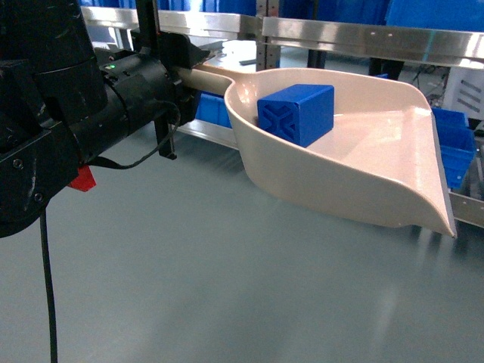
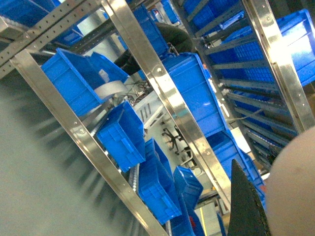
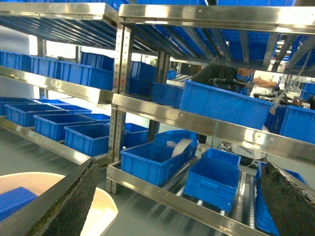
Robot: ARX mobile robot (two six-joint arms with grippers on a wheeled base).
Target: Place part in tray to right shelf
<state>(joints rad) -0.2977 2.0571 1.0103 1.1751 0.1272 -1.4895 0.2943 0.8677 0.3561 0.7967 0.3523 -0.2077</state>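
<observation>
1. In the head view, a large beige dustpan-shaped tray (image 1: pixel 355 178) is held level above a grey-green floor (image 1: pixel 227 302), its wide flat lip pointing right.
2. A bright blue cube-like part (image 1: pixel 296 113) sits inside the tray near the handle end, with an X-ribbed face turned toward the camera.
3. The tray's straight handle runs left into the left gripper (image 1: pixel 175 72), a bulky black assembly; the jaws seem clamped on the handle, though the grip itself is partly hidden.
4. Behind the tray stands the silvery metal right shelf (image 1: pixel 363 38), with blue bins (image 1: pixel 454 151) on it.
5. In the right wrist view, the right gripper (image 3: pixel 182 206) has two dark fingers (image 3: pixel 74 206) set wide apart, holding nothing, facing racks of blue bins; the tray and part show at lower left.
</observation>
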